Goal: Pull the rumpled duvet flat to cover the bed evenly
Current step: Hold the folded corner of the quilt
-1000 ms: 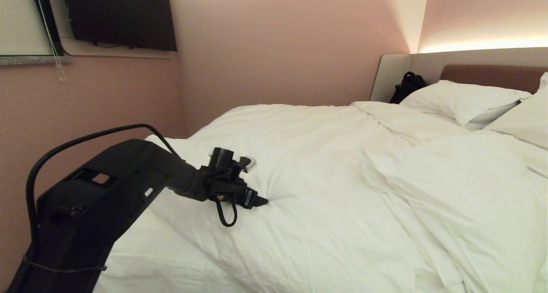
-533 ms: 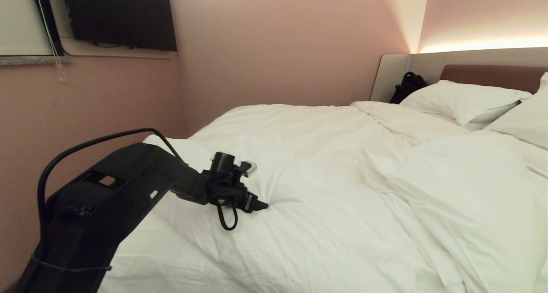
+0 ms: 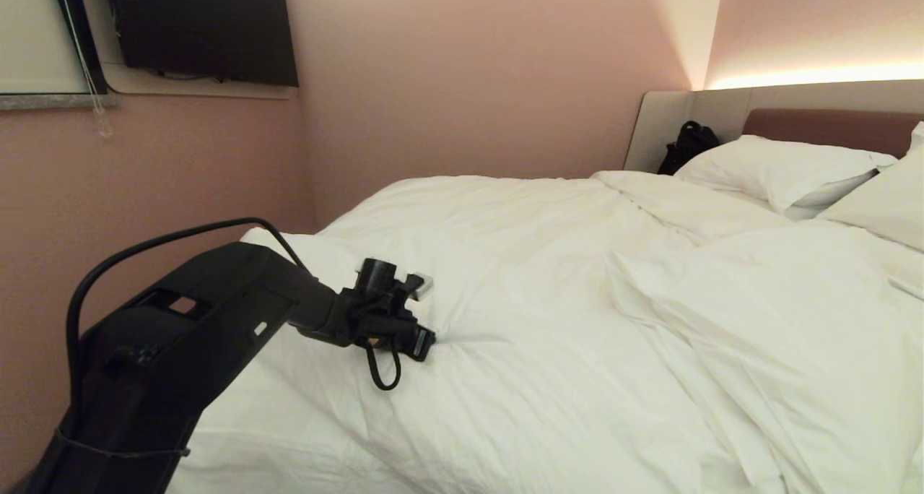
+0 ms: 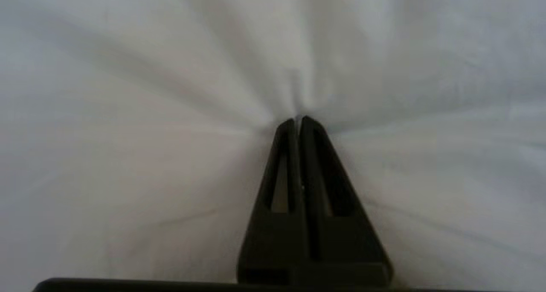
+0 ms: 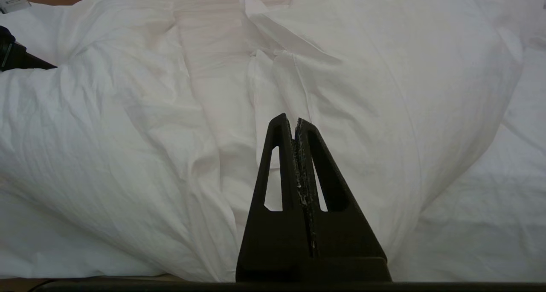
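Observation:
The white duvet (image 3: pixel 548 277) lies rumpled over the bed (image 3: pixel 823 129), bunched in a thick fold toward the right side. My left gripper (image 3: pixel 432 339) presses into the duvet near its left part. In the left wrist view the left gripper (image 4: pixel 297 119) is shut on a pinch of duvet (image 4: pixel 170 91), with creases fanning out from the tips. The right gripper (image 5: pixel 295 120) is shut on nothing, held off in front of the folded duvet (image 5: pixel 384 91), and does not show in the head view.
Two white pillows (image 3: pixel 779 169) lean at the headboard with a black bag (image 3: pixel 686 147) beside them. A pink wall (image 3: pixel 180 162) runs close along the bed's left side, under a dark screen (image 3: pixel 202 24).
The left gripper's fingers have shut on the duvet, which now puckers at the tips. The arm has sunk slightly into the cover. The right arm has stayed still.

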`<state>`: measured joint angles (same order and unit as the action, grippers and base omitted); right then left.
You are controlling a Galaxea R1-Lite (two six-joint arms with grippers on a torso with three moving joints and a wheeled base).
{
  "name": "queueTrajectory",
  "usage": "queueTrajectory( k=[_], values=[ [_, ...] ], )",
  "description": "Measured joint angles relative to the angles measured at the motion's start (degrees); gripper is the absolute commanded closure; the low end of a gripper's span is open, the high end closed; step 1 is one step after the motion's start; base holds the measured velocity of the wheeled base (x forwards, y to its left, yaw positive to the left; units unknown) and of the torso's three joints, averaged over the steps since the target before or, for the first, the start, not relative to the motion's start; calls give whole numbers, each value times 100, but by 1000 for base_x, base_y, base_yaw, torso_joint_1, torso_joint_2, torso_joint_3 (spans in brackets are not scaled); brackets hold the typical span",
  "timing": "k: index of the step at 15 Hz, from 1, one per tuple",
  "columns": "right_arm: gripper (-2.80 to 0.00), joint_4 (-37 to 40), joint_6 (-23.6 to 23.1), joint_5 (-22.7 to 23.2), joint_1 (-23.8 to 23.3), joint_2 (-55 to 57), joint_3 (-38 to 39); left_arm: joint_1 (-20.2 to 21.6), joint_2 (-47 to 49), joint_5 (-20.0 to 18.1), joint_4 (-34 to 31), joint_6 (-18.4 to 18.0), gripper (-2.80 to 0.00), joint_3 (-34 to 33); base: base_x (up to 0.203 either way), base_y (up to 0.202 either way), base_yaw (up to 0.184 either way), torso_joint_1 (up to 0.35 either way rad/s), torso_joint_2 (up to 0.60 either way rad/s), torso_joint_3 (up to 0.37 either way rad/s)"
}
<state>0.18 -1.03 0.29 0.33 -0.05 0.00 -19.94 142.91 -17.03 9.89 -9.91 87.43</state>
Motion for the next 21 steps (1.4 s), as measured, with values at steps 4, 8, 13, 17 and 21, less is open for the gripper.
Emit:
queueTrajectory(
  k=[4, 8, 13, 17, 21],
  values=[
    [0, 0, 0, 0, 0, 0, 0, 0, -76, 0, 0, 10, 0, -52, 0, 0, 0, 0, 0, 0],
    [0, 0, -1, 0, 0, 0, 0, 0, -347, 0, 17, 5, 0, -326, 0, 0, 0, 0, 0, 0],
    [0, 1, -1, -2, 0, 0, 0, 0, -1129, 17, -61, 29, 0, -983, 0, 0, 0, 0, 0, 0],
    [0, 0, -1, -5, 0, 0, 0, 29, -2222, 52, -68, -6, 0, -1954, 0, 0, 0, 0, 0, 0],
    [0, -2, -2, -5, 0, 0, 0, 188, -3371, 216, -83, -12, 0, -2964, 0, 0, 0, 0, 0, 0]
  ],
)
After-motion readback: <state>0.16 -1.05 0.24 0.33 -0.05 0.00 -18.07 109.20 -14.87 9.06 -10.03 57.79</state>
